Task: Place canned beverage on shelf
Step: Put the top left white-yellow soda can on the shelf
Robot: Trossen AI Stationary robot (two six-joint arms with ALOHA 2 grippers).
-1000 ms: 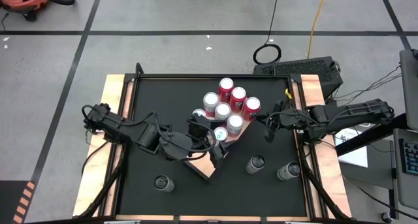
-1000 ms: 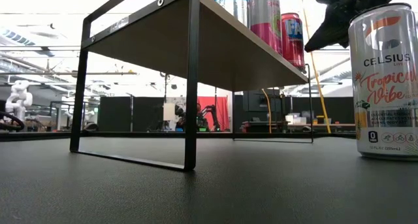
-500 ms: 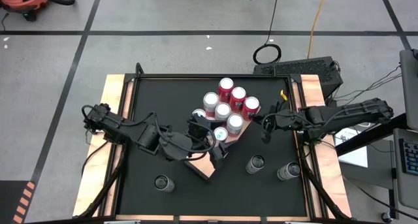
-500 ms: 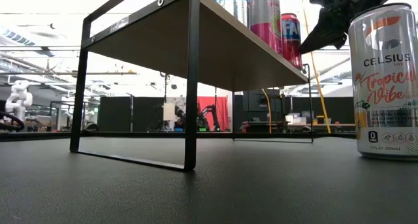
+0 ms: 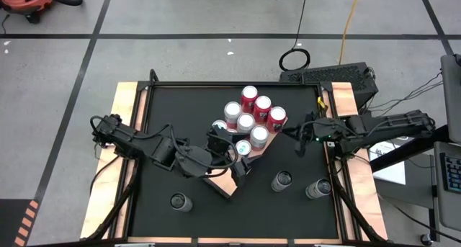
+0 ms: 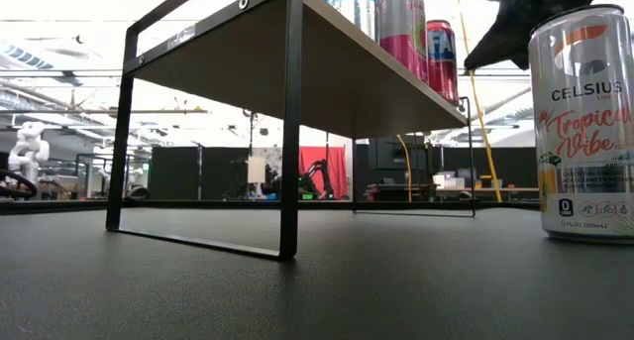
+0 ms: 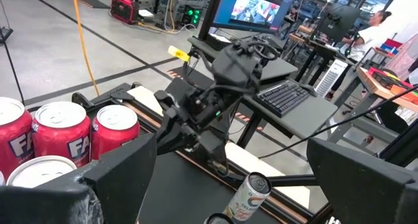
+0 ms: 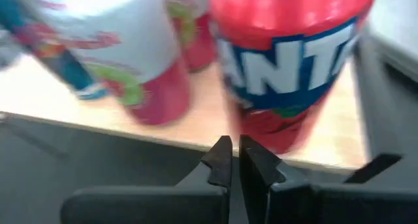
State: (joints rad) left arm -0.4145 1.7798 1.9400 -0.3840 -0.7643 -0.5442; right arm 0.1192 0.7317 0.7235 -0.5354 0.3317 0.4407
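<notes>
**On the shelf: a cluster of cans, a hand at either end**

On the shelf (image 5: pixel 232 181), a light wooden board on a black frame set diagonally near the middle of the black tabletop (image 5: pixel 166 110), at least eight cans stand close together at the board's far end. Three red cans (image 5: pixel 263 106) form the outer row toward the tabletop's far right corner, with silver-topped cans (image 5: pixel 245 122) just behind them and others nearer the board's middle. The near end of the board is bare wood.

The left hand (image 5: pixel 240 169) hangs over that bare near half of the shelf, its two fingers spread wide apart and nothing between them; its wrist view looks past the red cans toward the other arm. The right hand (image 5: pixel 286 132) sits just beside the shelf's far right end, close to the outermost red can (image 8: pixel 287 61), a Fanta can, with its fingers (image 8: pixel 221 160) pressed together and gripping nothing. From its wrist view the fingertips point at the shelf's edge just below that can.

Three more cans stand on the tabletop itself, off the shelf: two near the right edge toward the near right corner, a silver-topped one (image 5: pixel 281 181) and another (image 5: pixel 318 189) just beside it, and one (image 5: pixel 178 201) by the near edge on the left. In the low view a Celsius can (image 6: pixel 582 122) stands upright on the tabletop beside the shelf's frame.
</notes>
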